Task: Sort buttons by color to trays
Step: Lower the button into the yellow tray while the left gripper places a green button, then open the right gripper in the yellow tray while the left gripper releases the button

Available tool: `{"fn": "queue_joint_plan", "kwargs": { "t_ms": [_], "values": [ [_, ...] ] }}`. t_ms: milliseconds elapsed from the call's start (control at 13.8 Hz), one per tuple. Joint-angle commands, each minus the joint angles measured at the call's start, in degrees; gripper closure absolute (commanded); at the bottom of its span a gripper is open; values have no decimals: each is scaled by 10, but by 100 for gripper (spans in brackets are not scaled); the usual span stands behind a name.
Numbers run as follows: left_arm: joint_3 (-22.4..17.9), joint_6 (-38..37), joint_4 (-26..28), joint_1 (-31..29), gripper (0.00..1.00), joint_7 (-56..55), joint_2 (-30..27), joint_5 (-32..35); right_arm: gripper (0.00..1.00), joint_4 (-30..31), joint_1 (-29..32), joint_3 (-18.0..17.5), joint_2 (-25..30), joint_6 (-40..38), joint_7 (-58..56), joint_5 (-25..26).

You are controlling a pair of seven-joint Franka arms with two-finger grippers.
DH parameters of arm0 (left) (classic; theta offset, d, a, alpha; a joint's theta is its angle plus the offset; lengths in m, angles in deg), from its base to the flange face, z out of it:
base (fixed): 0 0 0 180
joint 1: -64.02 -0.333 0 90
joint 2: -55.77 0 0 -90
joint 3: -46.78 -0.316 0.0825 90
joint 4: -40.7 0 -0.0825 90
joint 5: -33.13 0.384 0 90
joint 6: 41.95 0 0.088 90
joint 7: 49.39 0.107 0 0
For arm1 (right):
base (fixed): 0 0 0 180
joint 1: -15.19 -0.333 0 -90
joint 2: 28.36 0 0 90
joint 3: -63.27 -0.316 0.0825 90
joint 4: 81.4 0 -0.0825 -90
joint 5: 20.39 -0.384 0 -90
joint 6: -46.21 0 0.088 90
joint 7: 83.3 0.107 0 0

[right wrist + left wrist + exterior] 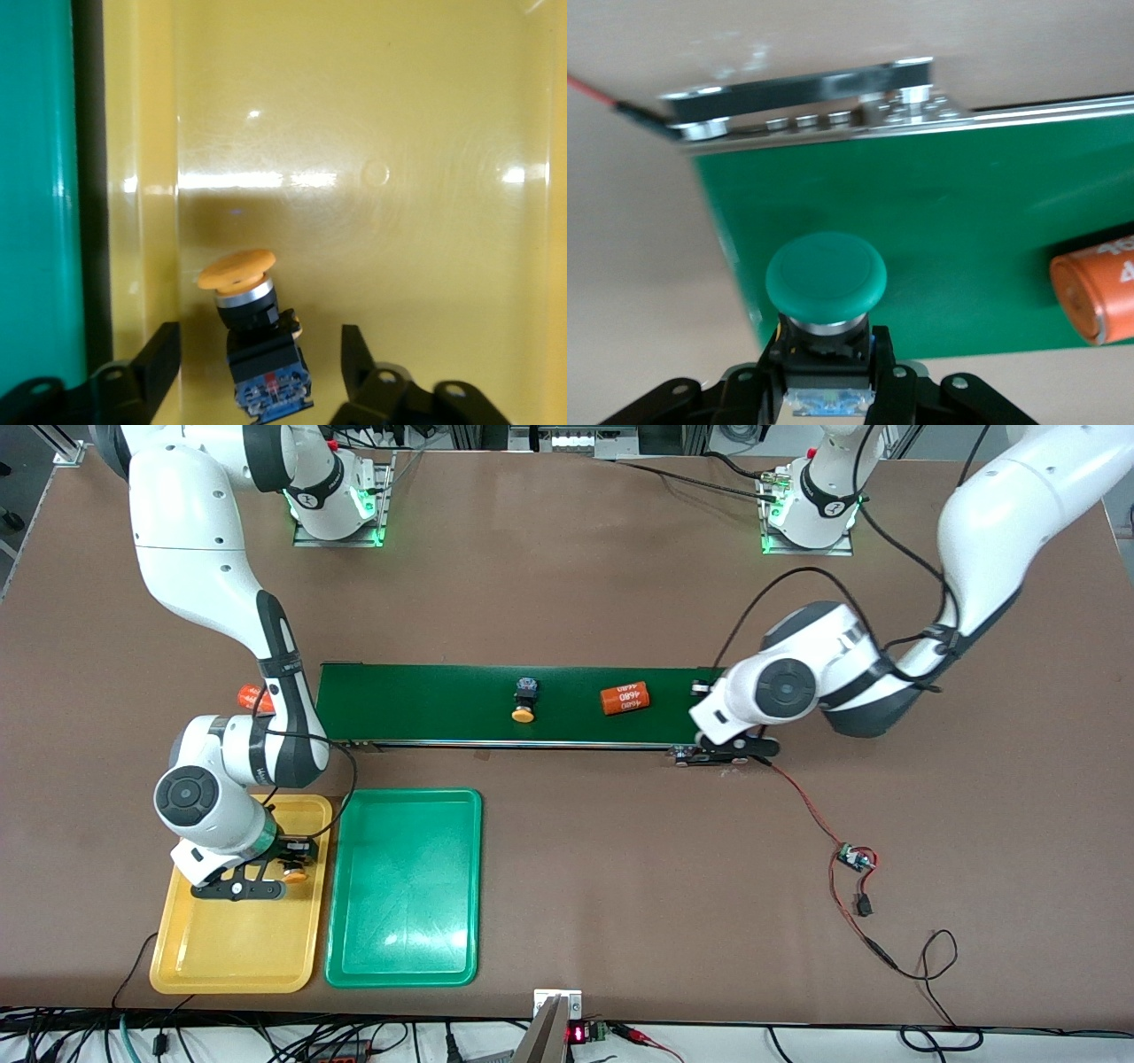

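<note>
Nearest the front camera, two trays are seen side by side: the yellow tray [232, 957] and the green tray [403, 957], the green one holding nothing. Over the yellow tray the right gripper [257, 354] is positioned with its fingers spread apart, and a yellow-capped button [252, 341] is seen between them, lying tilted on the tray floor near the wall next to the green tray. Over the conveyor belt [425, 704], at the left arm's end, the left gripper [828, 367] is clamped on the black body of a green-capped button [826, 283]. Well away from that gripper along the belt, an orange cylinder [625, 698] and a second yellow-capped button [524, 700] are seen.

Trouble is judged likeliest on the right: the released button could be caught by a finger as the gripper is lifted, and dragged or tipped. On the left, the narrow grip on the body could let the button twist during the carry.

A fourth button cannot be found. Another orange cylinder [251, 696] is half hidden by the right arm. Both grippers are largely masked by their wrists in the front view.
</note>
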Motion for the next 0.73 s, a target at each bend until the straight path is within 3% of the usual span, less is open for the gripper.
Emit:
{"fn": "queue_joint_plan", "kwargs": {
  "t_ms": [0,73,145,291,436,654],
  "values": [
    [-42,30,-6,27,55,6,4,-16,0,-2,4,-6,42,-90,-6,-45],
    [-46,36,-7,33,37,5,4,-16,0,-2,0,-6,61,-123,-1,-64],
    [-46,35,-8,32,0,-10,3,-16,0,3,-6,-7,83,-153,3,-65],
    [-36,27,-14,23,0,-18,-6,-17,0,28,-29,-7,131,-211,27,-66],
    [0,-15,-25,-3,0,-18,-16,-17,0,102,-62,-6,195,-208,60,-66],
    [57,-93,-73,-54,0,-8,-15,-17,0,272,-148,-5,299,-102,156,-63]
  ]
}}
